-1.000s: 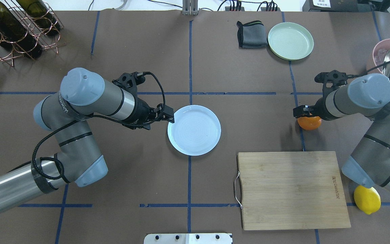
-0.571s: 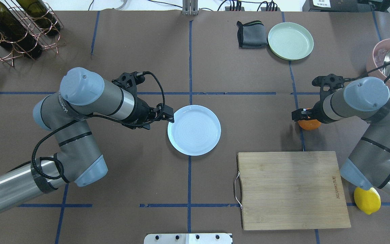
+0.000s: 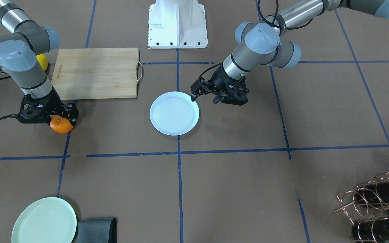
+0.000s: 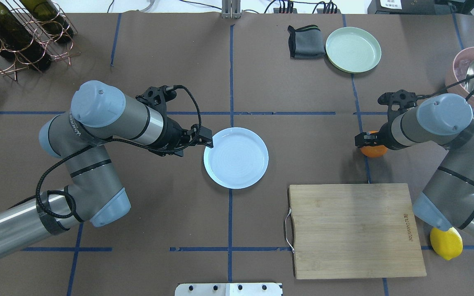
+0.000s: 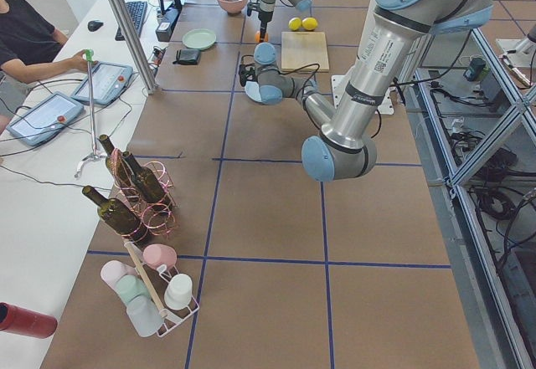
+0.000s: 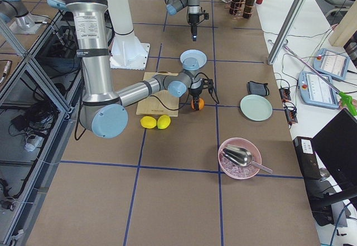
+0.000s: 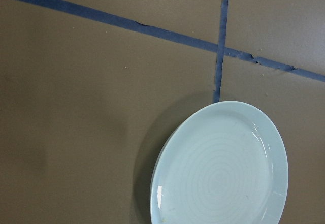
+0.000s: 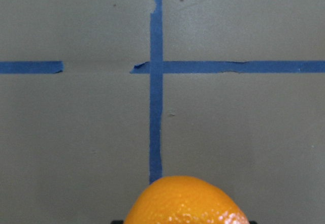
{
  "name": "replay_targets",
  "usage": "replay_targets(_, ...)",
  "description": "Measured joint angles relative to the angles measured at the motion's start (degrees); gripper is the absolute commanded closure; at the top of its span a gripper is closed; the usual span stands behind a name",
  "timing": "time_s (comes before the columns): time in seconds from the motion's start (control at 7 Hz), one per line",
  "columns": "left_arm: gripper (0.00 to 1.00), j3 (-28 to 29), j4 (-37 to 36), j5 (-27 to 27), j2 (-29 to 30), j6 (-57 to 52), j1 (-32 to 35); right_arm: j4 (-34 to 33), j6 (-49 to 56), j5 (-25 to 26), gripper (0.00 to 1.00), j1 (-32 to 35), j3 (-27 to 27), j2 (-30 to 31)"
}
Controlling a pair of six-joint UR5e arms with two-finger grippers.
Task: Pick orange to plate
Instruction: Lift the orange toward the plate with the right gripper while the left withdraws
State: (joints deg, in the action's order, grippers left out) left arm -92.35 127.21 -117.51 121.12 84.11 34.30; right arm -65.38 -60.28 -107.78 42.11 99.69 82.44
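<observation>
Front-facing: the right end effector (image 3: 60, 118) is sitting low over the orange (image 3: 60, 125), which is resting on the table (image 3: 235, 175) at a blue tape line, well apart from the plate (image 3: 174, 113). It is clamping the orange. The left end effector (image 3: 204, 97) is hovering just beside the plate's rim, opening unclear.
Overhead: the orange is poking out from under the right end effector, past the cutting board (image 4: 356, 230).
Right wrist: the orange is filling the bottom edge.
Left wrist: the plate is lying at lower right.

Colours before you
Your orange (image 4: 373, 151) is vivid orange; your plate (image 4: 235, 158) is bluish-white with faint concentric rings; blue tape lines (image 4: 231, 74) grid the brown table (image 4: 303, 135).
</observation>
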Motion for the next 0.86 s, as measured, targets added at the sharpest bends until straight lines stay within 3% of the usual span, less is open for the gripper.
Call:
replay_targets(0.43, 0.01, -9.8, 0.1, -0.4, -5.6, 0.0, 1.4, -1.2, -14.2, -0.8, 1.0, -3.3, 1.5, -10.6)
replay_targets(0.86, 0.01, -19.4, 0.5, -4.1, -16.6, -0.6, 7.2, -2.8, -26.4, 5.1, 1.0, -11.7, -4.0, -24.9)
